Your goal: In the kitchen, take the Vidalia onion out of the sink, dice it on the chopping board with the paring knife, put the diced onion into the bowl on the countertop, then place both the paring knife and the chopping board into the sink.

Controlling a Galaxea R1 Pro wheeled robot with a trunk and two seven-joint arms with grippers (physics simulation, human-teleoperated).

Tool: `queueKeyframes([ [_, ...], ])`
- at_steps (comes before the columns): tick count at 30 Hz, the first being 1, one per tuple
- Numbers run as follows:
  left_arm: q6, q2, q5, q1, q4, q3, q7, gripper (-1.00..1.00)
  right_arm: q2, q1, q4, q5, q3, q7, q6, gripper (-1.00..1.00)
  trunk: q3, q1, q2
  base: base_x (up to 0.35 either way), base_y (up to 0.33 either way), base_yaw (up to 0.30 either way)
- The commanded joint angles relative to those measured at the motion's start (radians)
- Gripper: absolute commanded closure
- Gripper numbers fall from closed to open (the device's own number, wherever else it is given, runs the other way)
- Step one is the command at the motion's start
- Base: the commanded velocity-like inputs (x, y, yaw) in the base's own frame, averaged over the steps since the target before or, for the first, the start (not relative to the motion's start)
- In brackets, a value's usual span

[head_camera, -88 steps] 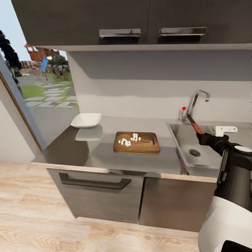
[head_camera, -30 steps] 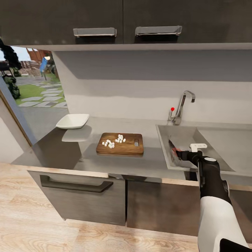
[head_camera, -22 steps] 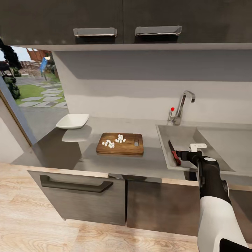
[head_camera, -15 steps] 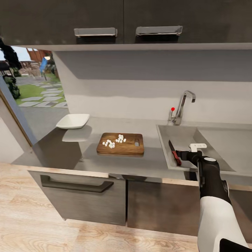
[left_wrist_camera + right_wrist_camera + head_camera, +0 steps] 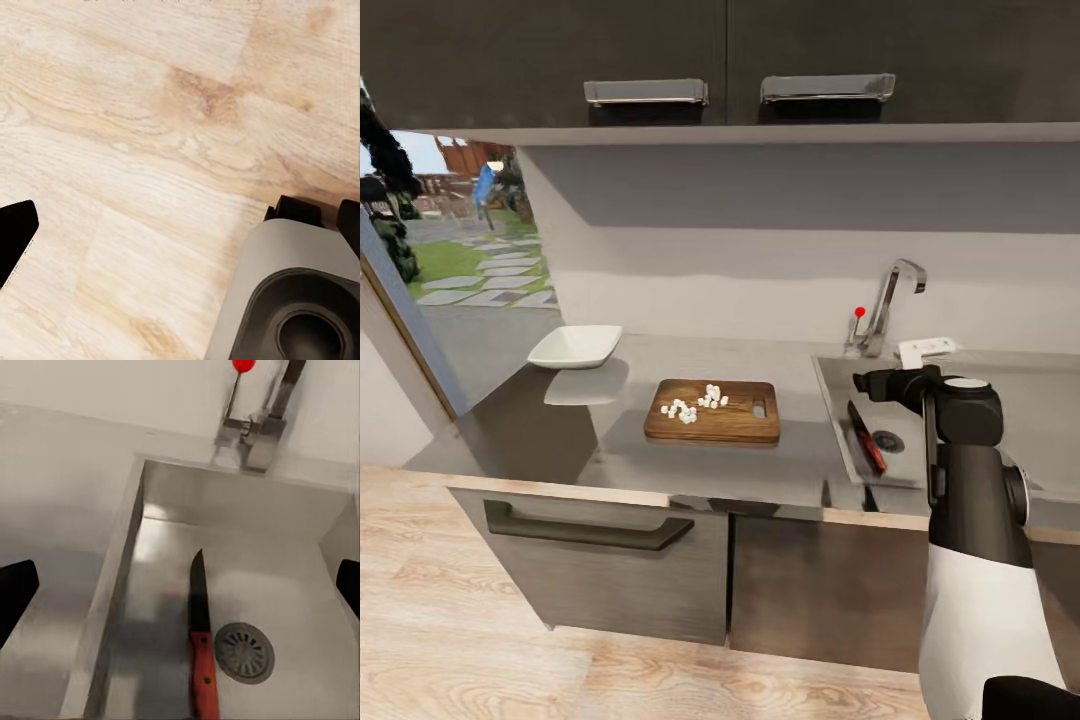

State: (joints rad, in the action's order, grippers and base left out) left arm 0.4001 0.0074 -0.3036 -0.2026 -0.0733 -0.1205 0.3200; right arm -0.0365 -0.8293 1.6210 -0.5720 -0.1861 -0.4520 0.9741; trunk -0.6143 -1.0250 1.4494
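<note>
Lying flat in the grey steel sink (image 5: 247, 540): red-handled paring knife (image 5: 200, 645), beside the round drain (image 5: 244, 652)
Right gripper (image 5: 872, 382) hovered above, fingers spread, empty; dark brown wooden chopping board (image 5: 713, 412) remained on the countertop (image 5: 560, 430)

Right arm is stretched out forward, white upper section then black forearm, wrist bent so the right gripper (image 5: 878, 381) sits raised with its fingers (image 5: 16, 589) spread wide and nothing between them. Left gripper (image 5: 180, 225) points down, fingers wide apart too, nothing held.
</note>
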Motion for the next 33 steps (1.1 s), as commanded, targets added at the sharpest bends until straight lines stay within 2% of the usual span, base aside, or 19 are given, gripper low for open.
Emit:
queueKeyframes([
  [1,0.005,0.000,-0.006,-0.001,-0.003,-0.008,0.001,-1.00,-0.003,-0.002,-0.005,-0.010,0.002,-0.012,0.004,-1.00,-0.001,0.000,0.001,0.000,0.262,0.000],
  [22,0.005,0.005,-0.006,-0.001,-0.003,-0.008,0.001,-1.00,0.002,-0.003,-0.020,-0.011,0.002,-0.020,0.002,-1.00,-0.001,0.000,0.001,0.000,0.282,0.000],
  [30,0.000,0.003,-0.006,-0.001,-0.003,-0.008,0.002,-1.00,0.003,-0.003,-0.022,-0.009,0.000,-0.018,-0.001,-1.00,-0.001,0.000,0.001,0.000,0.037,0.000],
  [33,0.002,0.002,-0.003,-0.001,-0.002,-0.008,0.001,-1.00,0.004,-0.003,-0.036,-0.009,-0.002,-0.017,-0.033,-1.00,-0.001,0.000,0.001,0.000,0.001,0.000],
])
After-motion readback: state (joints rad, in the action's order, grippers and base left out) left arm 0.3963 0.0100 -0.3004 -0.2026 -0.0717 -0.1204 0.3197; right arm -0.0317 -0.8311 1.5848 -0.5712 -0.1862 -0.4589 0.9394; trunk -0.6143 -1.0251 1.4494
